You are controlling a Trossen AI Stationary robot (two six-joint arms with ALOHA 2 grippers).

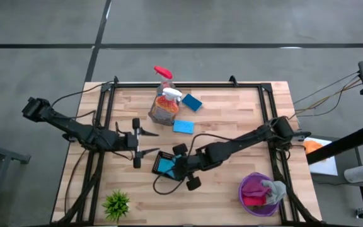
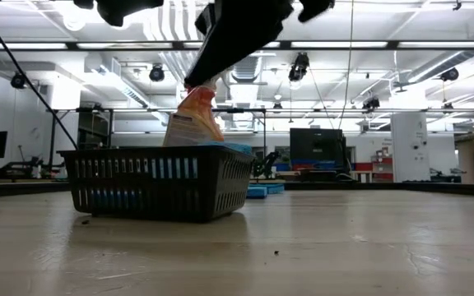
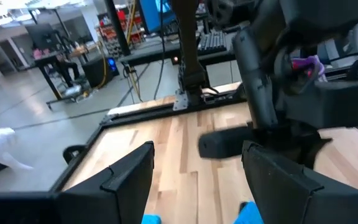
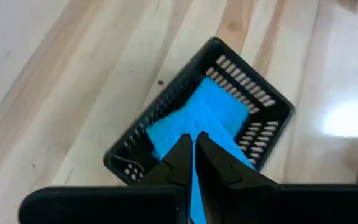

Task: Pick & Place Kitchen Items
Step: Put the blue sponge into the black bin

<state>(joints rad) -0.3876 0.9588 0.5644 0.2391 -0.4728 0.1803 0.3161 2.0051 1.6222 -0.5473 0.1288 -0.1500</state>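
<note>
A blue sponge (image 4: 211,111) lies flat inside a small black basket (image 4: 261,99) near the middle of the table (image 1: 232,104). My right gripper (image 4: 194,148) hangs shut just above that sponge, and in the low view it is clear of the basket's rim (image 2: 159,152). My left gripper (image 1: 147,142) stands open to the basket's left, holding nothing. Two more blue sponges (image 1: 192,101) (image 1: 183,126) lie flat farther back. Beside them stand an orange spray bottle (image 1: 164,108) and a clear one with a red trigger (image 1: 162,74).
A purple bowl (image 1: 249,184) with magenta, red and grey cloths sits at the near right. A small spiky green plant (image 1: 116,203) stands at the near left. Black frame rails (image 1: 188,84) run along the table's far, left and right sides. Bare wood lies between basket and bowl.
</note>
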